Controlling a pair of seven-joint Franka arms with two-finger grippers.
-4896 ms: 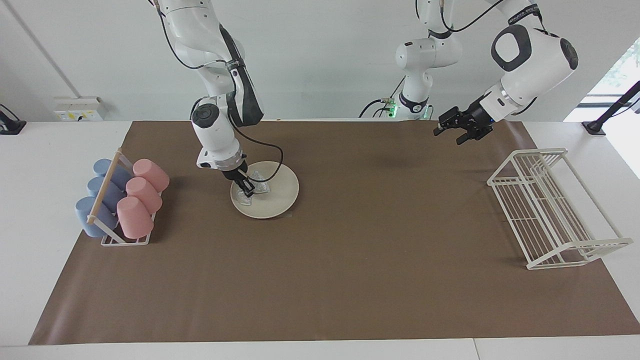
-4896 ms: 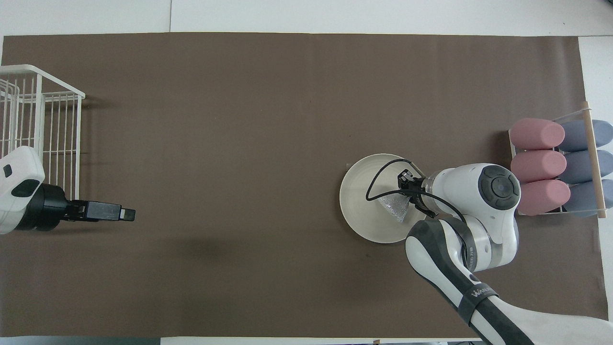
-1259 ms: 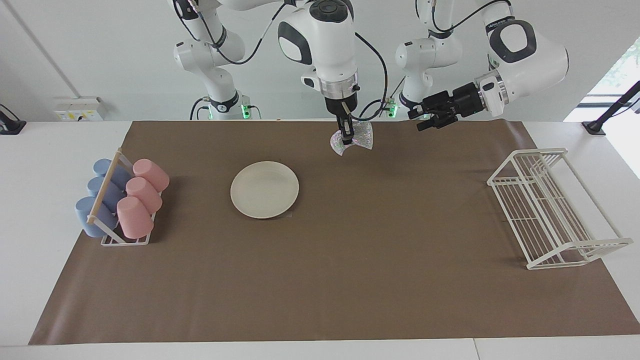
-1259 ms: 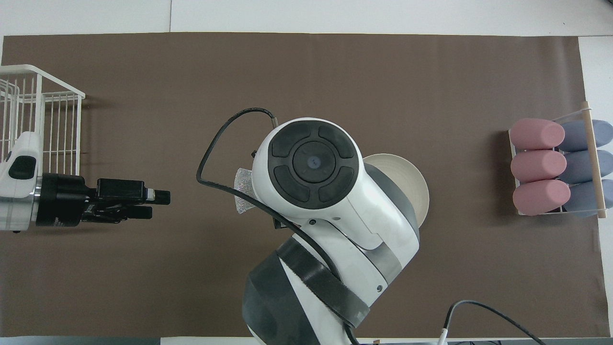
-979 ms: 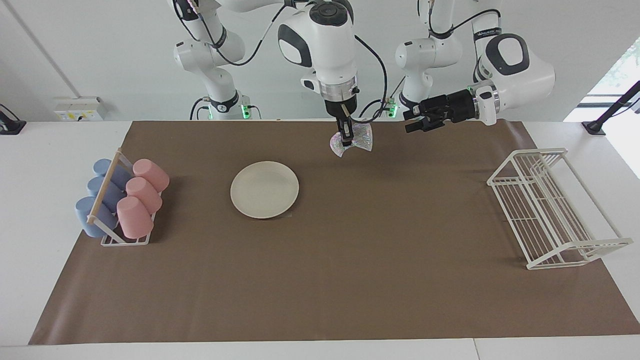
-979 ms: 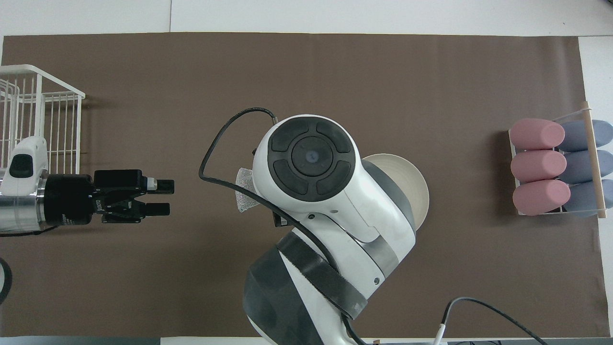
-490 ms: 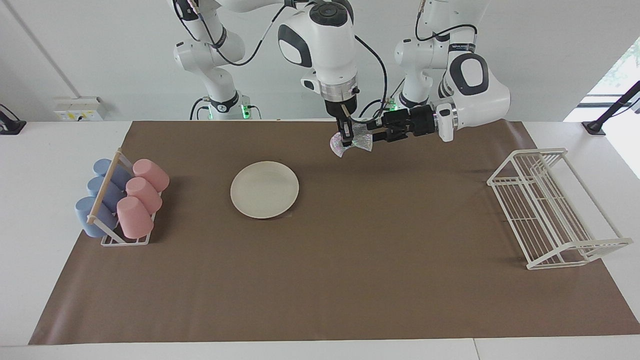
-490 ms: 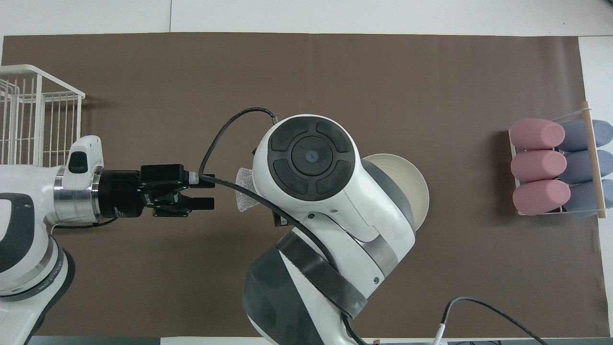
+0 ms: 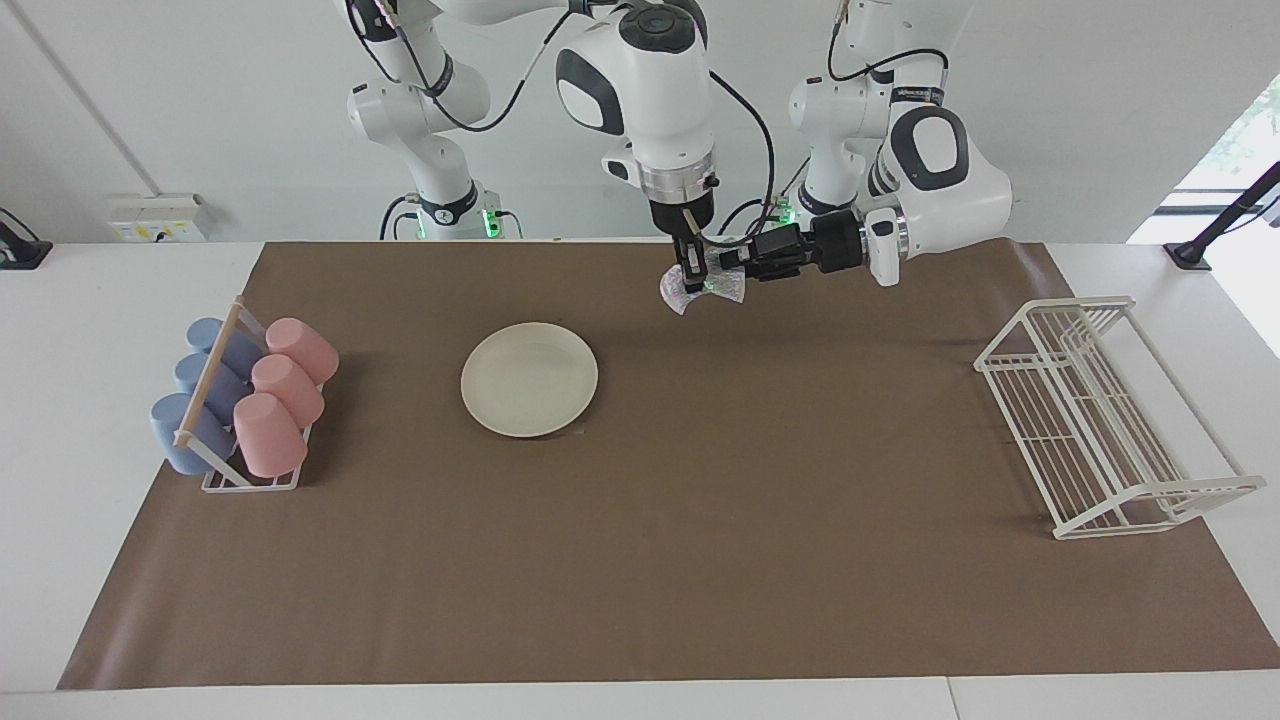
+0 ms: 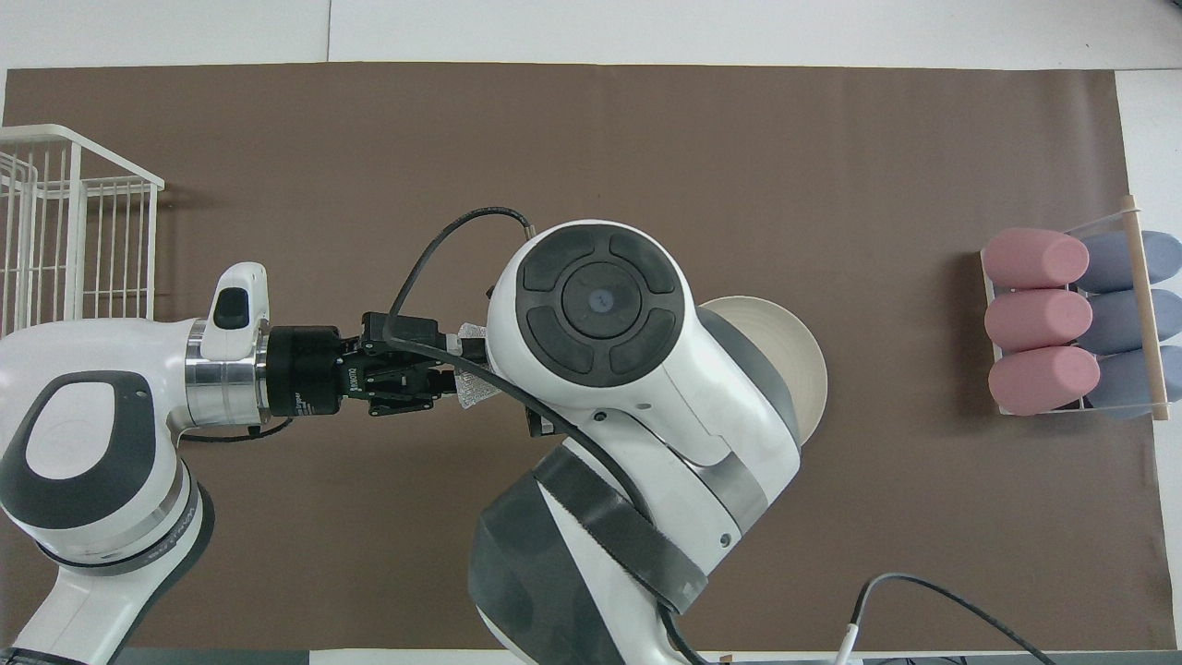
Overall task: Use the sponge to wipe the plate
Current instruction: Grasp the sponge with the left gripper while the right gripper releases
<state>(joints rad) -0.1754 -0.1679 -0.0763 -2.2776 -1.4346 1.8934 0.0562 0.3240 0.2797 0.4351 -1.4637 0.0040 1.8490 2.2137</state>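
The sponge (image 9: 703, 283) hangs in the air, pinched at its top by the right gripper (image 9: 690, 266), up over the middle of the mat. The left gripper (image 9: 735, 264) is at its side w/ fingers spread around one edge. It looks light, soft & floppy, so grab the pinched middle. The plate (image 9: 529, 379) lies flat on the mat, toward the cups. The overhead view hides most of the sponge under the right arm; the facing view shows it whole.

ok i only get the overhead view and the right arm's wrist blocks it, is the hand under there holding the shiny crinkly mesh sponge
observer: yes, the right hand is shut on the silvery crinkly mesh sponge, which hangs above the brown mat.
operator: left hand high or low
observer: the left hand is level with the sponge, at its edge.
operator: anything on what the arm half covers
observer: no, the round cream-white plate lies flat and bare.
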